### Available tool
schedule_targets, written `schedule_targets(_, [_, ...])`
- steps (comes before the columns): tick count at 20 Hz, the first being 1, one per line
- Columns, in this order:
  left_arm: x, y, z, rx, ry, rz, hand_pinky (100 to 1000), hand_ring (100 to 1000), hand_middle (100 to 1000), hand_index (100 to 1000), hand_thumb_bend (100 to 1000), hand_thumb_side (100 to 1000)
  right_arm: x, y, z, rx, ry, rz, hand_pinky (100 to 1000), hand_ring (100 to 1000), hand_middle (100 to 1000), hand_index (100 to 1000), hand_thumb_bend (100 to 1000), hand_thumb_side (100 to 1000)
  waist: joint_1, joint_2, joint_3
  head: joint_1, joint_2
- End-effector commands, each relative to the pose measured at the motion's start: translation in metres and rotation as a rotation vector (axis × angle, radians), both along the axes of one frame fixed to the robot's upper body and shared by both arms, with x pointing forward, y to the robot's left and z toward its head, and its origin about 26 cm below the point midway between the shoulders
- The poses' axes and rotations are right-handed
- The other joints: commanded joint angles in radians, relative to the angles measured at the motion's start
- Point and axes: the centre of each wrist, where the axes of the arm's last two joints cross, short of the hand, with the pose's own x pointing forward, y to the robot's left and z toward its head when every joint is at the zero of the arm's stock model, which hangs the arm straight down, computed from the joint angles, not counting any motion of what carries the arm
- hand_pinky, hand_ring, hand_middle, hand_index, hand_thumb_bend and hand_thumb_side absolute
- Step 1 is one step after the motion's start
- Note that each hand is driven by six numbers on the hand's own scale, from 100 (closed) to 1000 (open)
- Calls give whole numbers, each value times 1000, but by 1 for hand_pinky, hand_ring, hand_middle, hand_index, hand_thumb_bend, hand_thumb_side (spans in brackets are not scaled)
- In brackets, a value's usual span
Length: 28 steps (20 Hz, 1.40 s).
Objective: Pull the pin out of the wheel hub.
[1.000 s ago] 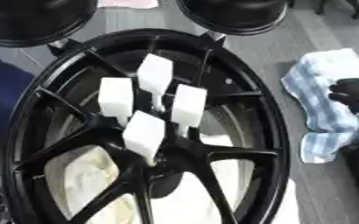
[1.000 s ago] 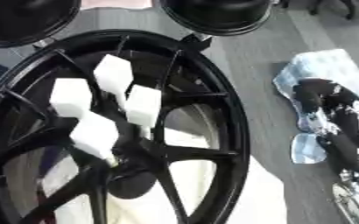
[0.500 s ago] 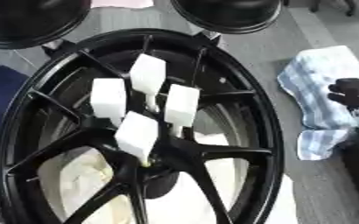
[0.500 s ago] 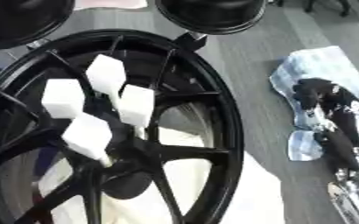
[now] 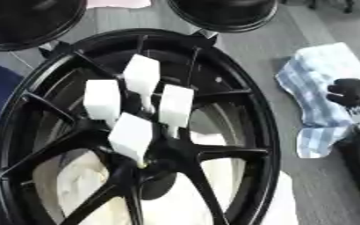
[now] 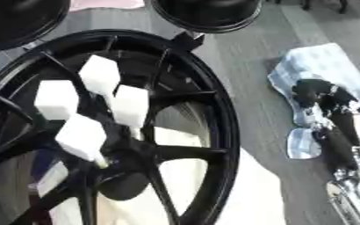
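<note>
Approach step; my right hand (image 6: 325, 99), fingers open on nothing, sits right of frame; next, reach 4 white pins (image 5: 142, 77) at hub (image 5: 149, 173).

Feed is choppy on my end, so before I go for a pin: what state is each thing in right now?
Wheel hub: lying flat, black, spokes up.
White pins: four, all seated near the hub centre, tilted, none pulled.
Checked cloth: crumpled on the floor right of the wheel.
Right robot hand: over the cloth, clear of the wheel, fingers open, holding nothing visible.
Left robot hand: not in view.
</note>
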Motion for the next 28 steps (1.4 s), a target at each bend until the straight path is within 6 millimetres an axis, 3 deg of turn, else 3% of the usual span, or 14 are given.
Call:
schedule_targets(1, [-3,-8,9,70,16,9,872,796,758,840,324,692,-1,0,9,-18,-17,11,772,748,676,603,372,460,1,-33,-4,16,-17])
schedule_targets(10, [3,-39,13,69,95,21,880,803,767,845,319,693,1,2,10,-11,-4,39,772,748,677,603,373,460,5,-49,-26,46,-26])
schedule_targets(19, [6,-69,16,51,125,56,883,806,772,852,332,691,4,5,15,-2,3,58,772,748,677,603,372,462,12,-54,-43,37,-20])
schedule_targets(23, [8,-79,12,24,150,122,889,809,776,861,358,689,5,6,16,2,6,64,772,748,677,602,371,464,16,-50,-53,41,-16])
schedule_targets(28, [10,-90,6,13,164,206,903,829,788,873,474,670,7,8,19,5,7,76,773,748,677,602,372,465,23,-44,-63,48,-9])
